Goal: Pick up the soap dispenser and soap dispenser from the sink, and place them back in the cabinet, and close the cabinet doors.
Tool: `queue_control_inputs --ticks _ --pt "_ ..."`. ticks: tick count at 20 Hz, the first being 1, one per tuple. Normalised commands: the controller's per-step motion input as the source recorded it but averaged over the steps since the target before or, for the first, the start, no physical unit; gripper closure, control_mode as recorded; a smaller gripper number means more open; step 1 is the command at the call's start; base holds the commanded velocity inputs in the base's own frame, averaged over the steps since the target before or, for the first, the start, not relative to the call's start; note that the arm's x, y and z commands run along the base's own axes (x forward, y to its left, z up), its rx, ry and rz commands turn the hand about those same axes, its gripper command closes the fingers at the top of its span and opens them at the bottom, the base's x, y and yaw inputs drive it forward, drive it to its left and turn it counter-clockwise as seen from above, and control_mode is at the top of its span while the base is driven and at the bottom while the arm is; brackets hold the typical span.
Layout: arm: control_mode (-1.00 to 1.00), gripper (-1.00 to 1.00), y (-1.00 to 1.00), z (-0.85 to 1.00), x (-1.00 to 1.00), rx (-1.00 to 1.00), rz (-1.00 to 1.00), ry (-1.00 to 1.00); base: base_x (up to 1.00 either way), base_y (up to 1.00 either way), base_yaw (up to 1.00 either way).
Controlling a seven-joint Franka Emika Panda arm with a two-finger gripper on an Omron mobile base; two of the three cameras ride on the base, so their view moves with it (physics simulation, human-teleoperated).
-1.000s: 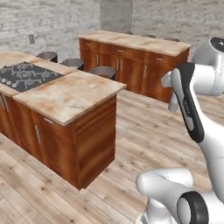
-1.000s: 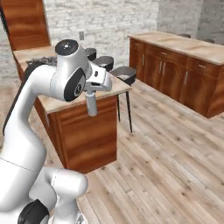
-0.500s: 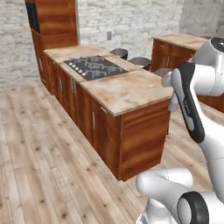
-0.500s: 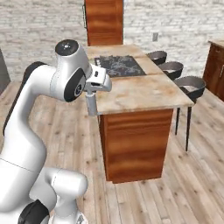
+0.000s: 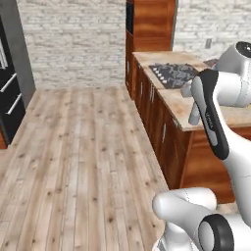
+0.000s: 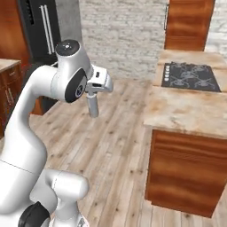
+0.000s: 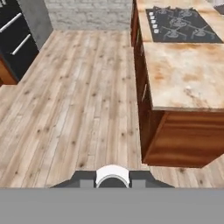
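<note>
My gripper (image 6: 92,98) hangs shut on a slim pale soap dispenser (image 6: 93,107), held upright with its top hidden between the fingers. From the left base view the same soap dispenser (image 5: 194,115) hangs under the gripper (image 5: 194,104), in front of the island's counter edge. In the hand view its rounded white body (image 7: 112,174) sits between the fingertips, high above the wooden floor. The sink is out of view; the cabinet and the cabinet doors are in view.
A kitchen island (image 6: 186,111) with a beige marbled top and a black cooktop (image 6: 188,75) stands to the right. A black fridge (image 6: 42,26) is at the far left, a tall wooden oven column (image 5: 149,24) behind. Open plank floor (image 7: 78,100) lies between.
The whole picture has swung as the base turns: the island slid right and the fridge and open floor came into view. The arm keeps its pose with the bottle held.
</note>
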Motion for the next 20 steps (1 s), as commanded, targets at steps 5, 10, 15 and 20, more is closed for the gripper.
queue_control_inputs --ticks 5,10,15,20 --pt "1.00 1.00 0.00 0.00 0.00 0.00 0.00 0.00 0.23 0.00 0.62" --pt "1.00 1.00 0.00 0.00 0.00 0.00 0.00 0.00 0.25 0.00 0.61" --pt "1.00 1.00 0.00 0.00 0.00 0.00 0.00 0.00 0.18 0.00 0.59" --pt "1.00 1.00 0.00 0.00 0.00 0.00 0.00 0.00 0.18 0.00 0.59"
